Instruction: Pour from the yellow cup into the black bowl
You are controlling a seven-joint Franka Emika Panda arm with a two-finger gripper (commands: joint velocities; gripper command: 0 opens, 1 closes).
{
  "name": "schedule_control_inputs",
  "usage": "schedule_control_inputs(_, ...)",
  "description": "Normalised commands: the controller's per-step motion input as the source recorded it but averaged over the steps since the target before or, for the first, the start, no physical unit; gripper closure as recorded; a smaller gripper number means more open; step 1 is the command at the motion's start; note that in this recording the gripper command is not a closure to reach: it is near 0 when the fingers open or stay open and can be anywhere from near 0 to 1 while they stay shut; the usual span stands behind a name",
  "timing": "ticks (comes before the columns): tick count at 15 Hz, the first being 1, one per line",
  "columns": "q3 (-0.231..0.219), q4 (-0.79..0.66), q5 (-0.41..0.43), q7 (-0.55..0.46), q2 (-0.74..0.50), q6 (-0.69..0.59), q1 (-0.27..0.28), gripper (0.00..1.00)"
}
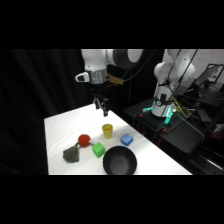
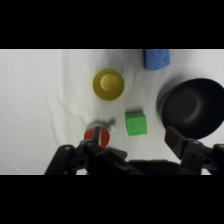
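The yellow cup [image 1: 107, 131] stands upright on the white table, near its middle. The black bowl [image 1: 120, 161] sits at the table's front edge, nearer the camera than the cup. My gripper [image 1: 102, 106] hangs high above the table, a little to the front left of the cup, well clear of it. In the wrist view the yellow cup [image 2: 108, 84] shows from above, with the black bowl [image 2: 192, 107] to its right. My gripper [image 2: 135, 150] is open and holds nothing.
A green cube [image 1: 98, 149] and a red ball [image 1: 84, 140] lie left of cup and bowl, and a blue block [image 1: 126, 140] lies right of the cup. A dark cloth lump [image 1: 71, 154] rests at the front left. The base of my own white arm [image 1: 165, 80] stands beyond the table's right edge.
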Motion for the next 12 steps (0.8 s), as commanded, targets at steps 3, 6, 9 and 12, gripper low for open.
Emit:
schedule_control_inputs(3, 0.028, -0.05, -0.005, 0.03, -0.06, -0.01, -0.002, 0.0)
schedule_control_inputs(6, 0.026, -0.21, 0.083, 0.0, -0.16, 0.11, -0.01, 0.0)
schedule_control_inputs(9, 0.03, -0.34, 0.181, -0.02, -0.21, 0.23, -0.013, 0.0)
schedule_control_inputs(12, 0.051, -0.41, 0.229, 0.0, -0.16, 0.41, 0.007, 0.0)
